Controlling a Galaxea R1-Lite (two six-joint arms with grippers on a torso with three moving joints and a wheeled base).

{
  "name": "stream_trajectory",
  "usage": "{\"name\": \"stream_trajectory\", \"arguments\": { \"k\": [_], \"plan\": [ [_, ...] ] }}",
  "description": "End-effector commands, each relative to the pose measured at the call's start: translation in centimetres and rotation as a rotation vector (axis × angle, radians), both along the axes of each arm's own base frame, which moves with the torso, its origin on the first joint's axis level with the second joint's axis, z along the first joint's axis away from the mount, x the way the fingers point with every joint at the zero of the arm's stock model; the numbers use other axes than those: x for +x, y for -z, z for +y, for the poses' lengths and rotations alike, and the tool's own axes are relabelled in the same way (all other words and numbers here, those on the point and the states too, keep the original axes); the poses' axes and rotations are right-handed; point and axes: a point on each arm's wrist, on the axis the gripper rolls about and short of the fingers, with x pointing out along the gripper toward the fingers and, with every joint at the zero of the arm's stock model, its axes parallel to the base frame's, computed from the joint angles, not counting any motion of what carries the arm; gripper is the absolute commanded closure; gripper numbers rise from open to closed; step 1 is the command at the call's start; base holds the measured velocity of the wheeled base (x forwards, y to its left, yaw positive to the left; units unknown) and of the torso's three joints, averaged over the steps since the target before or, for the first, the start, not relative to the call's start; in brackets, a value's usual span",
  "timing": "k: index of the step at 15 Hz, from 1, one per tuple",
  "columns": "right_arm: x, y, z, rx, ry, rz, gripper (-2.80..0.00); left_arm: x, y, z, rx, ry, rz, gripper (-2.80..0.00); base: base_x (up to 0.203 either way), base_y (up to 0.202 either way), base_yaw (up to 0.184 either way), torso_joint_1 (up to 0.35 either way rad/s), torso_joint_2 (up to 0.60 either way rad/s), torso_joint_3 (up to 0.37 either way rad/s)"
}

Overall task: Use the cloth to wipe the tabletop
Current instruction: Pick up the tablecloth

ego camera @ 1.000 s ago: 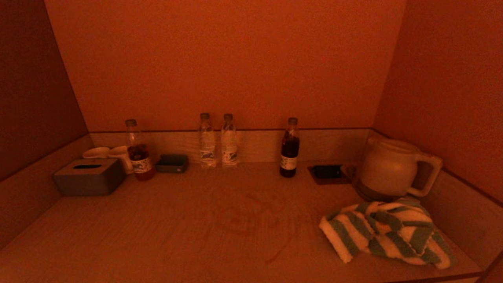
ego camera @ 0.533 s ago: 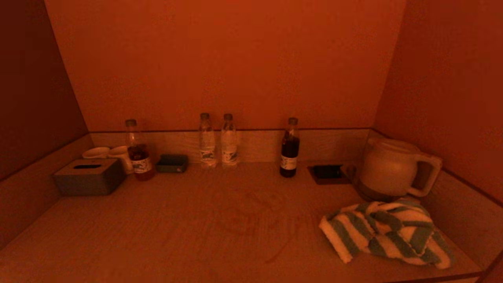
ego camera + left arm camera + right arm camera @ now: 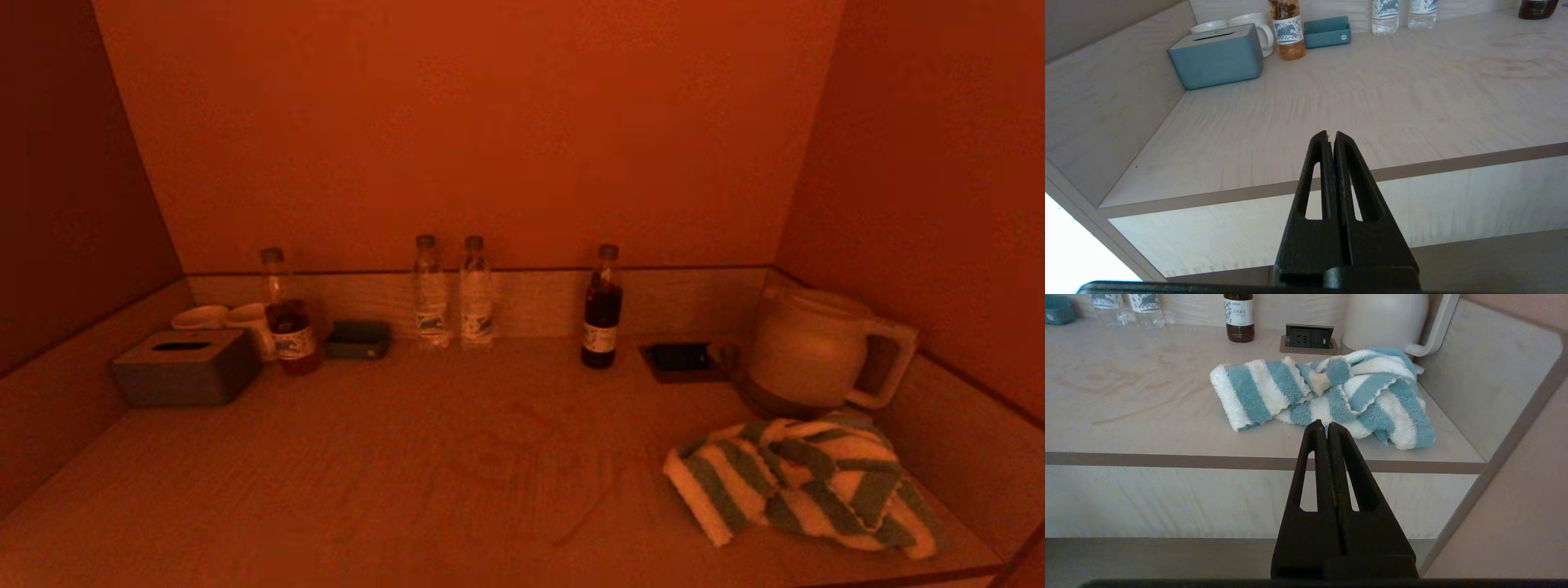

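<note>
A blue-and-white striped cloth point(image 3: 804, 486) lies crumpled at the front right of the wooden tabletop point(image 3: 424, 465), in front of the kettle; it also shows in the right wrist view point(image 3: 1327, 392). Faint reddish stain marks point(image 3: 531, 457) cross the middle of the top. My right gripper point(image 3: 1327, 425) is shut and empty, in front of the table's front edge and short of the cloth. My left gripper point(image 3: 1330, 134) is shut and empty, in front of the front edge at the left. Neither gripper shows in the head view.
Along the back stand a tissue box point(image 3: 186, 367), two cups point(image 3: 229, 320), a tea bottle point(image 3: 286, 314), a small tray point(image 3: 357, 339), two water bottles point(image 3: 453, 292), a dark bottle point(image 3: 602, 309), a socket point(image 3: 682, 359) and a white kettle point(image 3: 816, 349). Walls close both sides.
</note>
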Motion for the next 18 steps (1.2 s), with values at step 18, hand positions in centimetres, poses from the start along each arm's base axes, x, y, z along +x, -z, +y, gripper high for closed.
{"name": "stream_trajectory", "arguments": {
  "k": [18],
  "plan": [
    [13.0,-13.3,-0.2,0.074,-0.023,0.505,0.0,0.0,0.0,0.0,0.001,-0.001,0.0,0.0,0.0,0.0,0.0,0.0,0.0,0.0]
  ]
}}
